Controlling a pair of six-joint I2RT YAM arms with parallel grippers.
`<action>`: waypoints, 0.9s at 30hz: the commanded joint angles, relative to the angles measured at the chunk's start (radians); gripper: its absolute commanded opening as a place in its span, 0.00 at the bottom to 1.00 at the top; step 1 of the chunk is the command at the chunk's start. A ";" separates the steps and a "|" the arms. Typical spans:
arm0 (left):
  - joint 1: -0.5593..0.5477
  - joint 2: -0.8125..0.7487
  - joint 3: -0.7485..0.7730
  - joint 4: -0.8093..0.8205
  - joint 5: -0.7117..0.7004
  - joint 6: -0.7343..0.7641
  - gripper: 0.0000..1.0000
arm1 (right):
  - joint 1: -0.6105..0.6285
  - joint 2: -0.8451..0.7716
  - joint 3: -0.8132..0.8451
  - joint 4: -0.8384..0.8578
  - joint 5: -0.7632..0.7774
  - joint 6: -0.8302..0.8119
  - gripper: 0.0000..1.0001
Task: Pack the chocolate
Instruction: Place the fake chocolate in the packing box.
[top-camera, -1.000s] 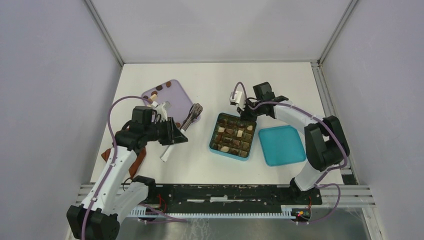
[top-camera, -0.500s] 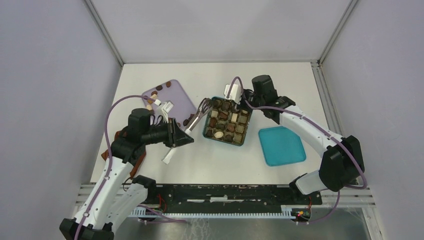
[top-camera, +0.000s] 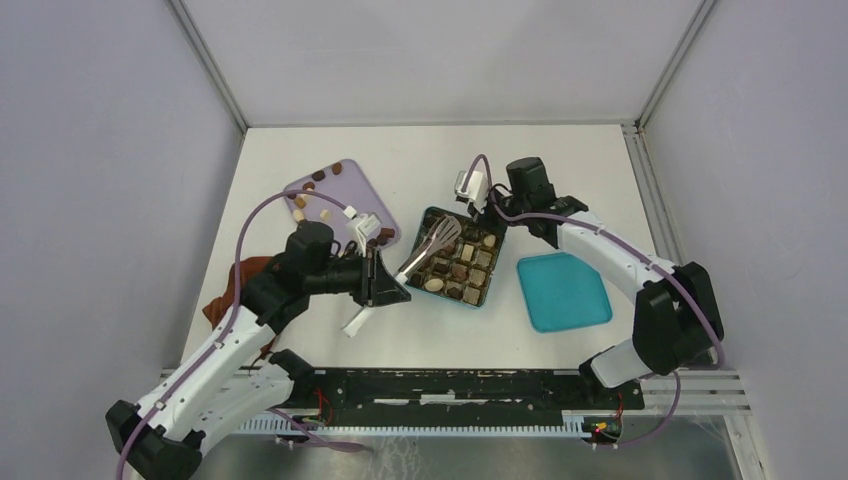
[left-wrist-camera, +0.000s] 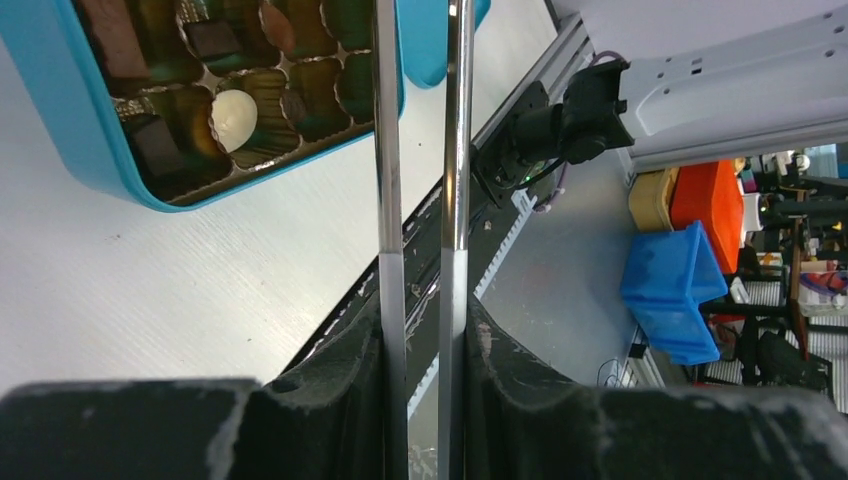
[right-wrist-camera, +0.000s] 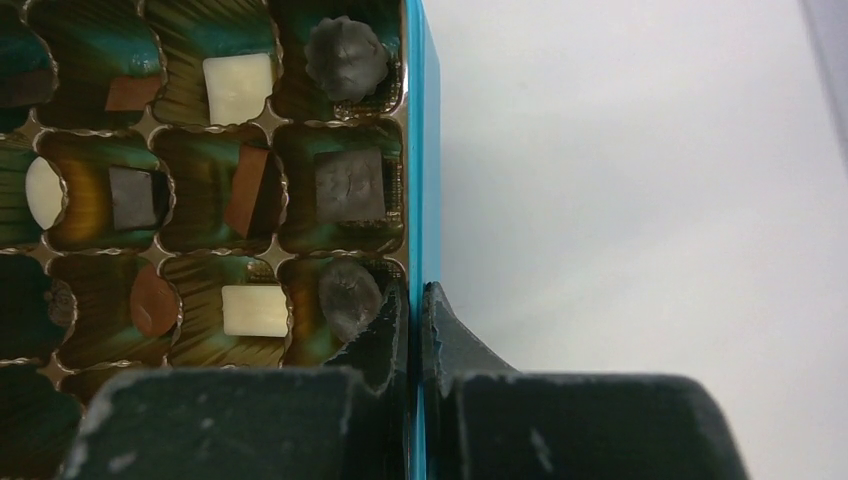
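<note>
Small chocolate pieces (top-camera: 310, 187) lie on the lilac tray (top-camera: 352, 193); more fill the cells of the teal box (top-camera: 428, 283), also seen in the left wrist view (left-wrist-camera: 235, 115) and right wrist view (right-wrist-camera: 347, 185). My left gripper (top-camera: 388, 285) (left-wrist-camera: 422, 335) is shut on metal tongs (top-camera: 428, 247) (left-wrist-camera: 388, 150), whose tips hang over the box's left cells. I cannot tell whether the tips hold a piece. My right gripper (top-camera: 487, 213) (right-wrist-camera: 415, 305) is shut on the box's thin wall (right-wrist-camera: 415, 150) at its far right corner.
The teal lid (top-camera: 563, 290) lies flat right of the box. A reddish-brown cloth (top-camera: 232, 292) lies at the left under my left arm. A black rail (top-camera: 450, 385) runs along the table's near edge.
My right gripper lifted its side of the box, shifting it left and away, then slightly nearer. My left gripper carried the tongs rightward from the tray's edge to over the box.
</note>
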 joint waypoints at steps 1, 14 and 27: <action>-0.082 0.048 0.005 0.078 -0.093 -0.047 0.02 | -0.057 0.057 -0.001 0.094 -0.163 0.120 0.00; -0.280 0.288 0.083 0.043 -0.321 -0.040 0.02 | -0.099 0.212 -0.017 0.098 -0.237 0.198 0.05; -0.403 0.557 0.223 -0.039 -0.468 -0.007 0.02 | -0.105 0.255 0.007 0.056 -0.257 0.180 0.20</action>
